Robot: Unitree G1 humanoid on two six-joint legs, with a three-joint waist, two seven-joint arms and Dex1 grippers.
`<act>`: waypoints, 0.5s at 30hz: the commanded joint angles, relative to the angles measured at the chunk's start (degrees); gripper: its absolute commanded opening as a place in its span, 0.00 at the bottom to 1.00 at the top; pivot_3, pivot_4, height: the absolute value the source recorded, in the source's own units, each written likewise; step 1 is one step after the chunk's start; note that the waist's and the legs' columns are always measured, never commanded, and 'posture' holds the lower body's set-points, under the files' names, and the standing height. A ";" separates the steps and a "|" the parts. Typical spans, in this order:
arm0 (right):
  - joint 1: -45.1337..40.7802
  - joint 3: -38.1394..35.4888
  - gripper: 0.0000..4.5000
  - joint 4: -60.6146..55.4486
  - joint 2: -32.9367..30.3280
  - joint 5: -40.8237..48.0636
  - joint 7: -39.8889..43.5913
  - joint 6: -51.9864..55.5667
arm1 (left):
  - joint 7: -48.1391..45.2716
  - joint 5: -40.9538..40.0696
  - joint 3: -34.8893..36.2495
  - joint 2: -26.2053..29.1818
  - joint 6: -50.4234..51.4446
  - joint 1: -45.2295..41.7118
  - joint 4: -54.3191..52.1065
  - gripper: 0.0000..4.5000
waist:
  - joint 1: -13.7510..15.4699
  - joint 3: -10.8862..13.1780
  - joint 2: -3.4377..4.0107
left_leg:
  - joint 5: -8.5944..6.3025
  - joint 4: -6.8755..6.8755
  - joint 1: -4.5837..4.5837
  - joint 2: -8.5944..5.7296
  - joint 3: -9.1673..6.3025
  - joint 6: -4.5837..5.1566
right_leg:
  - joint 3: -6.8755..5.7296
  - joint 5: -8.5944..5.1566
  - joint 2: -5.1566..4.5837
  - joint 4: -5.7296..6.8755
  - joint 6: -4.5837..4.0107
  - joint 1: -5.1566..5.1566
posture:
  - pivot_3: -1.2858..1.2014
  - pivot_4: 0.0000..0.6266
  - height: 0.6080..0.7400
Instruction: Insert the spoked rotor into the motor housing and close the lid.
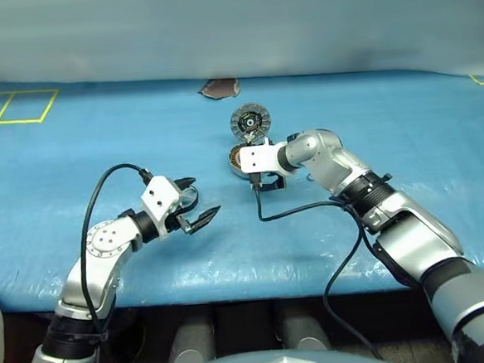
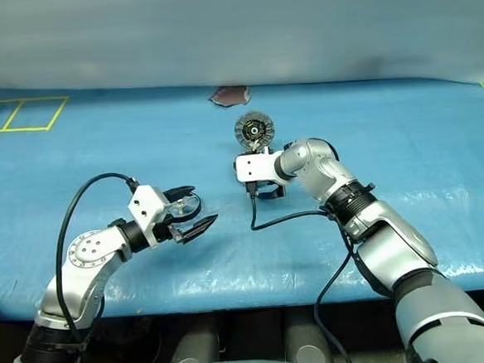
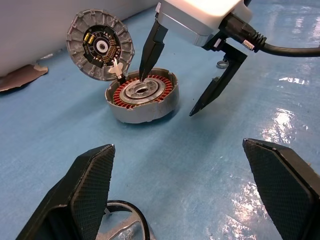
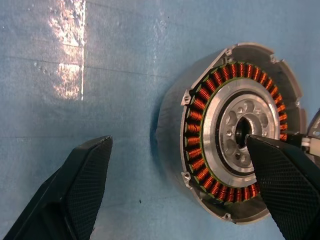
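Motor housing [image 3: 142, 96] sitting toward the surface's [image 1: 74, 160] far edge, lid [image 3: 100, 46] tilted up behind it; right pincer [image 3: 175, 87] spread wide, one finger over the hub. Left pincer [image 1: 192, 203] released beside the spoked rotor [image 2: 186, 207], nearer the front edge.

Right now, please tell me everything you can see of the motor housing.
The motor housing is a short round cup of silver-grey metal. It sits flat on the blue table cover with its mouth up. Inside runs a ring of copper-orange windings around a pale metal centre with small holes and a dark middle bore. The lid stands open, raised from its far rim. The right pincer is open astride its wall, one finger over the hub; contact is unclear.
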 commanded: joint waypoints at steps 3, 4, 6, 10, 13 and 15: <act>-4.51 -1.44 1.00 8.03 2.51 -1.08 -0.61 -4.86 | 1.17 -0.29 1.89 0.52 0.22 0.87 -3.61 1.00 | -0.21 0.00 0.00 | 0.02 0.00 0.04 0.01 0.00 -0.03 | 0.00 0.02 0.01 0.02 -0.02 0.01 | 0.52 0.24 1.00; -5.15 -1.54 1.00 9.49 3.00 -1.22 -0.75 -5.47 | 1.37 -0.30 1.96 0.50 0.28 1.12 -3.88 1.00 | -0.25 0.00 0.00 | 0.02 -0.01 0.04 0.01 0.00 -0.03 | 0.00 0.02 0.01 0.02 -0.02 0.02 | 0.52 0.24 1.00; -6.22 -1.50 1.00 12.15 4.03 -1.59 -0.63 -6.52 | 1.74 -0.35 2.27 0.52 0.33 1.77 -4.32 1.00 | -0.39 0.00 0.01 | 0.02 0.00 0.05 0.01 0.01 -0.03 | 0.01 0.02 0.01 0.02 -0.02 0.02 | 0.52 0.24 1.00; -7.33 -1.60 0.96 16.67 5.99 -1.68 1.05 -7.67 | 2.39 -0.04 2.89 0.57 0.44 2.72 -5.01 1.00 | -0.77 -0.01 0.02 | 0.03 -0.02 0.11 0.02 0.00 -0.05 | 0.01 0.02 0.03 0.04 -0.04 0.04 | 0.52 0.24 1.00; -7.38 -1.59 0.79 18.77 7.01 -2.10 2.09 -8.02 | 2.66 -0.06 3.27 0.66 0.50 3.15 -5.38 1.00 | -1.00 -0.02 0.03 | 0.04 -0.03 0.16 0.03 0.00 -0.06 | 0.01 0.02 0.04 0.06 -0.05 0.08 | 0.52 0.24 1.00; -6.99 -1.90 0.65 19.28 7.57 -2.34 1.29 -8.20 | 2.69 -0.19 3.39 0.80 0.56 3.38 -5.58 1.00 | -1.15 -0.02 0.04 | 0.04 -0.03 0.23 0.03 0.00 -0.06 | 0.01 0.02 0.04 0.07 -0.05 0.14 | 0.52 0.24 1.00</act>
